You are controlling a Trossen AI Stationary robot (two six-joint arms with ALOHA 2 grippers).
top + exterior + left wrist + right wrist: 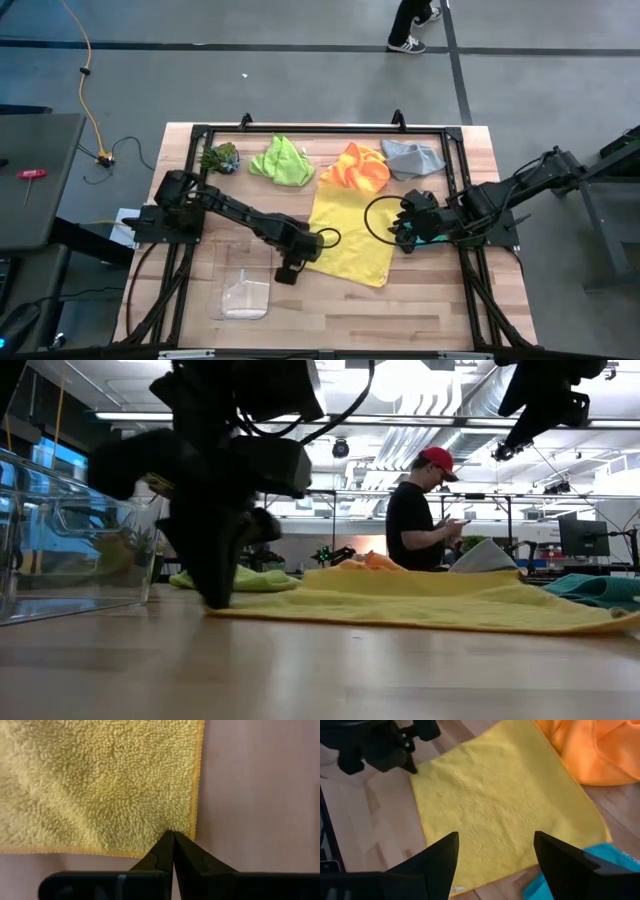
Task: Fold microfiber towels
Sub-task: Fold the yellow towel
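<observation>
1. The clear plastic bin [243,296] is sitting at the table's [420,310] near left.
2. The left gripper [173,836] is pressing down at the yellow towel's [350,238] left near corner, jaws closed on the corner's edge.
3. The lime green towel [282,160], orange towel [357,168] and grey towel [412,157] are lying bunched along the far edge.
4. The right gripper [495,851] is hovering with jaws open over the yellow towel's right side, the teal towel [565,880] lying beneath it.
</observation>
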